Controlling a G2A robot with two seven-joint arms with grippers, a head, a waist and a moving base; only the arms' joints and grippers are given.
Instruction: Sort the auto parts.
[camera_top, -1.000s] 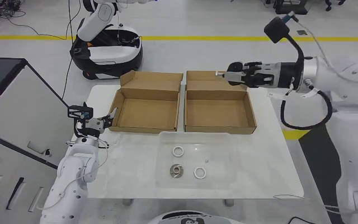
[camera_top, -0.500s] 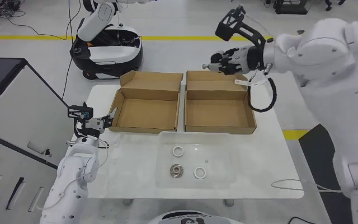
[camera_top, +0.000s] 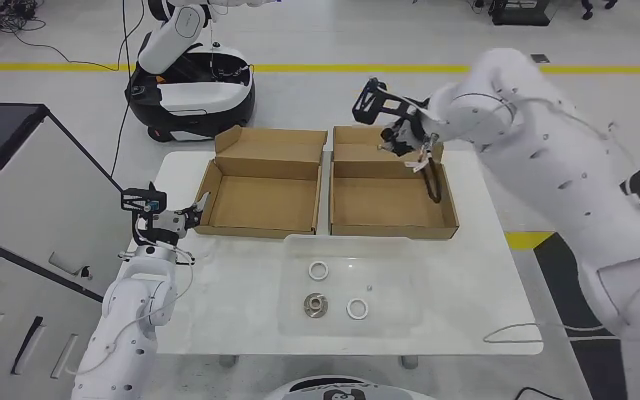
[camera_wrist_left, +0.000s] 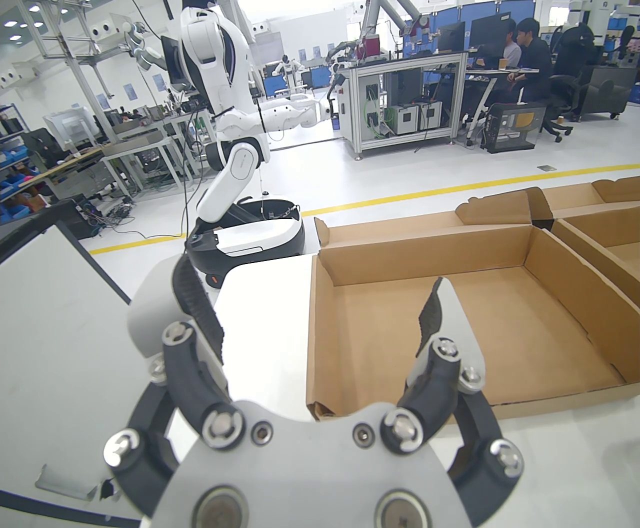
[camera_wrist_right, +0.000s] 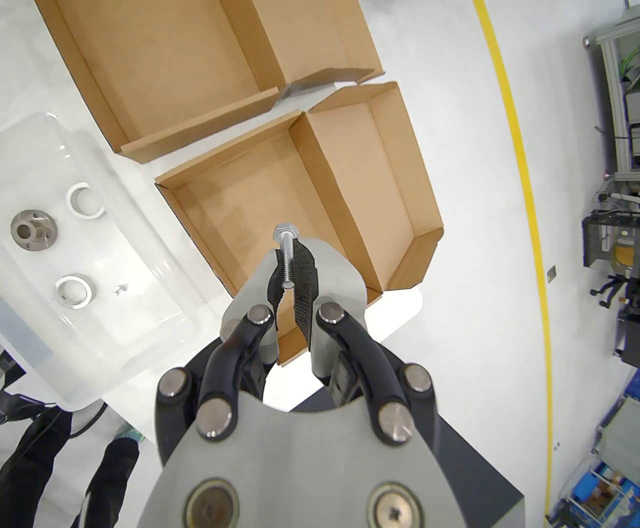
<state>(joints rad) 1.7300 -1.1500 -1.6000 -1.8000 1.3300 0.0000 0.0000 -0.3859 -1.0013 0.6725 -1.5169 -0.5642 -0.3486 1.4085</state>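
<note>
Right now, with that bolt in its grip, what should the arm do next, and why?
Probably lower a little and open: the right gripper is shut on the bolt above the right box, whose floor is bare.

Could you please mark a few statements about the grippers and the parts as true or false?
1. The right gripper holds a bolt. True.
2. The left gripper is shut on a ring. False: it is open and empty.
3. Two white rings lie in the bin. True.
4. The flange lies outside the bin. False: it lies in the bin.
</note>
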